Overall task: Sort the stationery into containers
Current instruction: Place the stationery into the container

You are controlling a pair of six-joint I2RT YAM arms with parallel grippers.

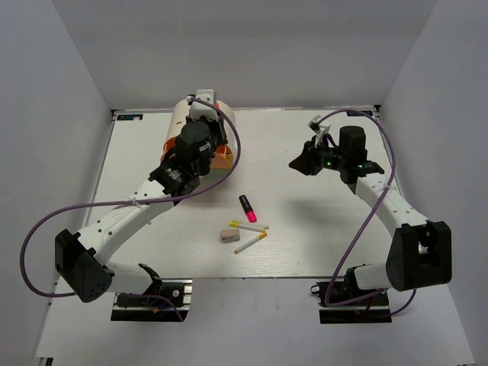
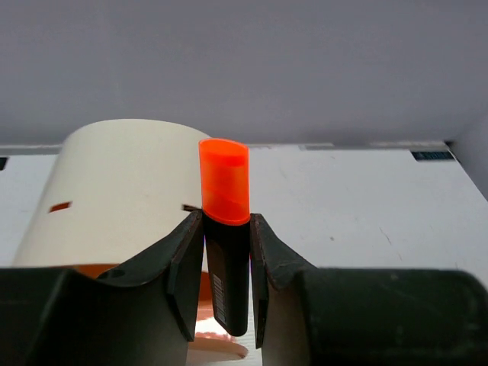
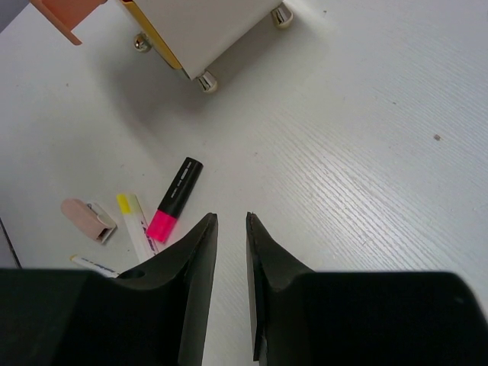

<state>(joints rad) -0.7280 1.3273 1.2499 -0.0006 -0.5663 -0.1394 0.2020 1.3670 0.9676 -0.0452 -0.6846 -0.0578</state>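
My left gripper (image 2: 225, 218) is shut on an orange-capped black highlighter (image 2: 224, 191), held cap-up over the open orange drawer (image 1: 222, 158) of the cream half-cylinder chest (image 2: 114, 191). On the table lie a pink-ended highlighter (image 1: 248, 206), two thin white pens (image 1: 248, 227) (image 1: 251, 243) and a pinkish mini stapler. My right gripper (image 3: 230, 217) is slightly open and empty, hovering above the table right of the chest. The right wrist view shows the pink highlighter (image 3: 174, 200), mini stapler and a yellow-tipped pen (image 3: 133, 221).
The chest (image 3: 213, 30) stands on small round feet at the back of the table, left of centre, with a yellow drawer front (image 3: 156, 38) on its lower side. Grey walls enclose the table on three sides. Purple cables loop beside both arms.
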